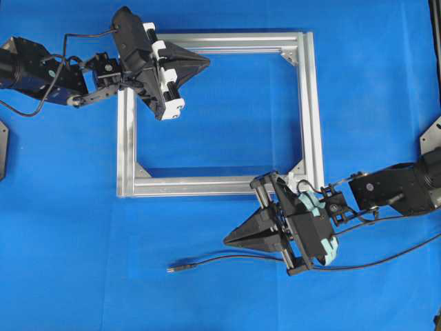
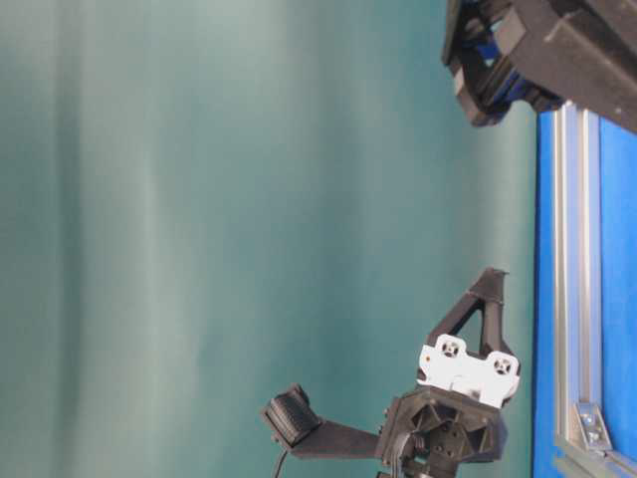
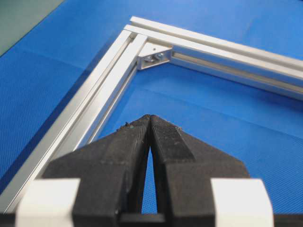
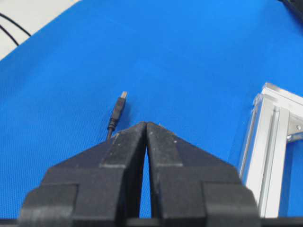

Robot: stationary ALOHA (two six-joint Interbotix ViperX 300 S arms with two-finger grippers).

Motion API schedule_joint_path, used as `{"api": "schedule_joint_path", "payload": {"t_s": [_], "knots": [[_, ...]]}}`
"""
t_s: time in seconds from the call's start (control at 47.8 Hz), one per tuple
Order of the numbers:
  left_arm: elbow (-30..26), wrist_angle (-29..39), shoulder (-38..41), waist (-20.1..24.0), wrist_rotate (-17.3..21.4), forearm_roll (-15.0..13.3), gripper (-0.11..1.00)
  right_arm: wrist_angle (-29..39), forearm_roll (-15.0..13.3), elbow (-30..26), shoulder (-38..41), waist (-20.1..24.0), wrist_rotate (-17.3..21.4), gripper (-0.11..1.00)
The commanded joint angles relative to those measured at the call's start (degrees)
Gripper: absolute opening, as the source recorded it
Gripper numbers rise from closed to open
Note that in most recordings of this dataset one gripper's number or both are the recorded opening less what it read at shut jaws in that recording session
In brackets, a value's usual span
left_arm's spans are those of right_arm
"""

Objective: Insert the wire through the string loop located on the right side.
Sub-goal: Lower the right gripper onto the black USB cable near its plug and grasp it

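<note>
Both sets of jaws are pressed together on nothing. In the right wrist view the right gripper (image 4: pixel 146 124) fills the lower frame with its tips meeting, and in the left wrist view the left gripper (image 3: pixel 150 117) does the same before a corner of the aluminium frame.

Just past the right gripper's tips, toward the upper left of that view, lies the plug end of the wire (image 4: pixel 118 112), flat on the blue mat (image 4: pixel 199 52) and free of any contact. In the overhead view the wire (image 1: pixel 227 260) runs from its plug in the lower middle of the frame rightward, under the right gripper (image 1: pixel 227 240), and off the right edge.

It looks light, thin and limp: gripped far back it would likely droop and wander, so a hold close behind the stiff plug should give the best control of the tip. The round jacket may roll or slip between the fingers, so a square pinch seems wise.

Farther off, the aluminium frame (image 1: pixel 310 110) sits in the upper middle of the overhead view. The string loop (image 1: pixel 306 185) appears as a faint pale arc at the frame's lower right corner, close to the right arm; it is too small to read clearly and probably flimsy, easily pushed aside by the plug.
</note>
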Motion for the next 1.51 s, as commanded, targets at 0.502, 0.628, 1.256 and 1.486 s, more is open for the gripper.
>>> {"api": "schedule_joint_path", "payload": {"t_s": [0.502, 0.628, 1.256, 1.486], "knots": [[-0.6, 0.0, -2.6, -0.1, 1.0, 1.1, 0.0, 1.8, 0.1, -1.9, -2.2, 1.1, 4.6, -0.06], [-0.5, 0.3, -2.6, -0.1, 1.0, 1.1, 0.0, 1.3, 0.1, -1.9, -2.2, 1.6, 6.2, -0.04], [-0.4, 1.0, -2.6, -0.1, 1.1, 1.1, 0.0, 2.2, 5.2, -5.4, 0.4, 4.0, 10.2, 0.82], [-0.4, 1.0, -2.6, -0.1, 1.1, 1.1, 0.0, 2.9, 7.8, -8.8, 6.8, 5.0, 10.4, 0.82]]}}
